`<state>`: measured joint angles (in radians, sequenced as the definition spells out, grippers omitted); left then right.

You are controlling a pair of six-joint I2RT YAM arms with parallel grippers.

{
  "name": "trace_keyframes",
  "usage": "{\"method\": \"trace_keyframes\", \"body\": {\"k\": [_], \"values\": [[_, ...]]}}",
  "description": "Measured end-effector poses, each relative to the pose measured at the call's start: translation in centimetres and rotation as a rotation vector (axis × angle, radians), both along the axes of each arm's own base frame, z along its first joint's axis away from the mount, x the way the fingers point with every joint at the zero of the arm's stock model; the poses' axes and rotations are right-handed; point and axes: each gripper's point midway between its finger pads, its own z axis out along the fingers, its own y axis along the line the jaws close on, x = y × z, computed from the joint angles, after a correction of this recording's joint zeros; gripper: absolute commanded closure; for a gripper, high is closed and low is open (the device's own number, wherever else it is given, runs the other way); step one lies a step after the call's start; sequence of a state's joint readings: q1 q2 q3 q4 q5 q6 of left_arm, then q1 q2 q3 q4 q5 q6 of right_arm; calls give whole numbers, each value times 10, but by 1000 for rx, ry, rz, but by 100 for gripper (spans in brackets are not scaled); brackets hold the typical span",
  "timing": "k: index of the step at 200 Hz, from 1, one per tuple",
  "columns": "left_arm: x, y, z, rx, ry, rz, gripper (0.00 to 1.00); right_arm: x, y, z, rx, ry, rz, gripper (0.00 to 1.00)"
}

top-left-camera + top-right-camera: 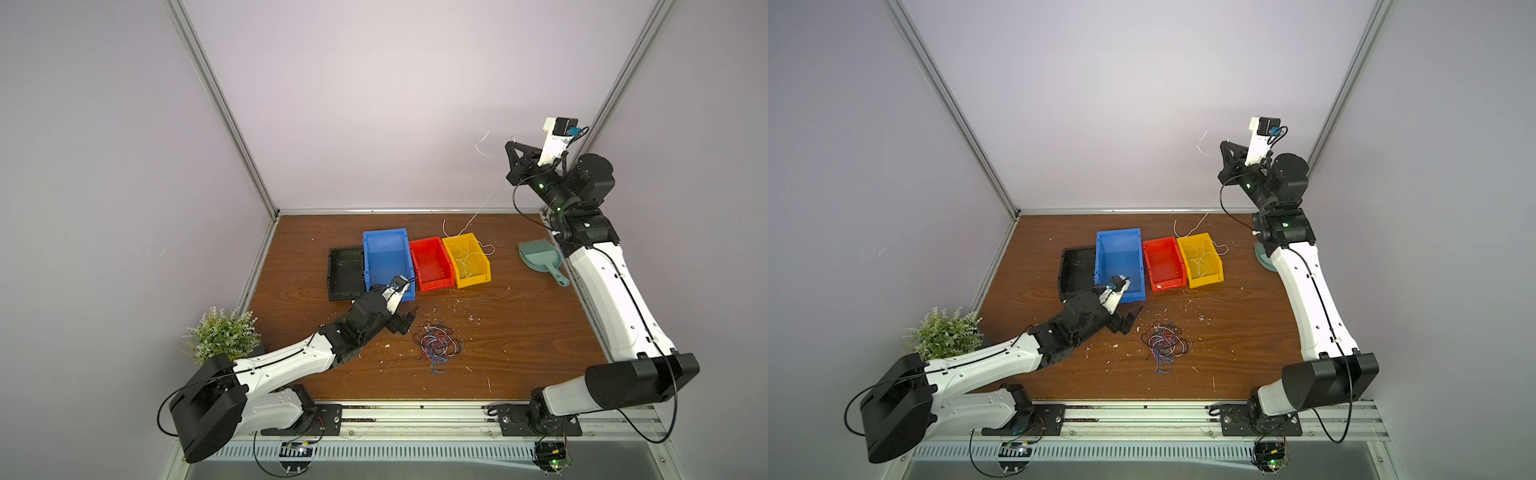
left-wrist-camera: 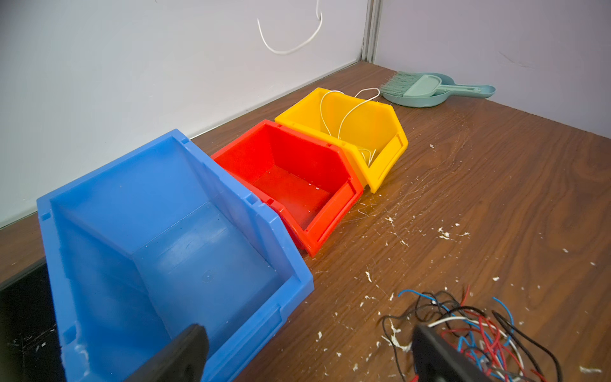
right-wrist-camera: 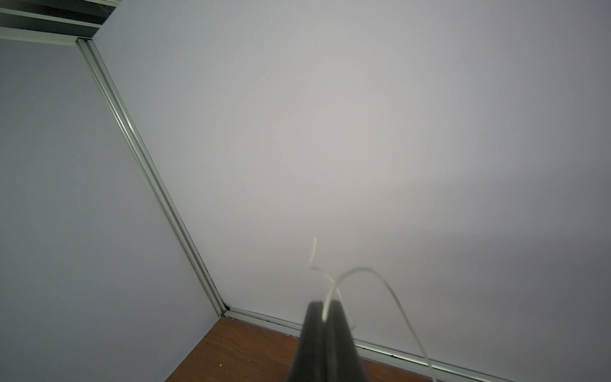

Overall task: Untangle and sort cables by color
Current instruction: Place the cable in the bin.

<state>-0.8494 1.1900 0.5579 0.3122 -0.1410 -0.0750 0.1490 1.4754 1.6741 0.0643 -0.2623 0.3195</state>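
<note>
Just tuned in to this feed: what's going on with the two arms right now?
The right hand, shut and raised high near the back wall, pinches a thin white wire whose loose length trails down toward the yellow plastic bin, which already holds white wires. The left hand hangs open low over the wooden table, beside the tangle of blue, red, black and white wires. The blue plastic bin and red plastic bin show no wires.

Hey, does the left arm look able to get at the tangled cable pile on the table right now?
Probably yes. The left gripper stands open right beside the cable tangle, with only tabletop between them; the blue bin sits off to the side, out of the way.
</note>
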Motion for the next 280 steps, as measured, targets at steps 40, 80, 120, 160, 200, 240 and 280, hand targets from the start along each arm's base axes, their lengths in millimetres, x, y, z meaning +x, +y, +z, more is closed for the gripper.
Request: {"method": "trace_keyframes", "body": {"k": [40,80,120,160,200,240,280], "values": [[0,-2,-8,14,17,-5,1,18,1,-83,-30,170,-8,100],[0,-2,-9,15,17,-5,1,23,-1,-151,-55,302,-21,100],[0,-2,-9,13,19,-4,1,21,3,-175,-54,330,2,100],[1,-2,-14,22,30,-4,1,17,9,-201,-38,370,41,100],[1,-2,-14,21,33,-3,1,16,17,-249,-10,476,82,100],[0,-3,-14,19,35,-3,1,29,19,-314,-1,650,70,100],[0,-3,-14,18,35,-3,1,30,17,-370,-34,812,15,100]]}}
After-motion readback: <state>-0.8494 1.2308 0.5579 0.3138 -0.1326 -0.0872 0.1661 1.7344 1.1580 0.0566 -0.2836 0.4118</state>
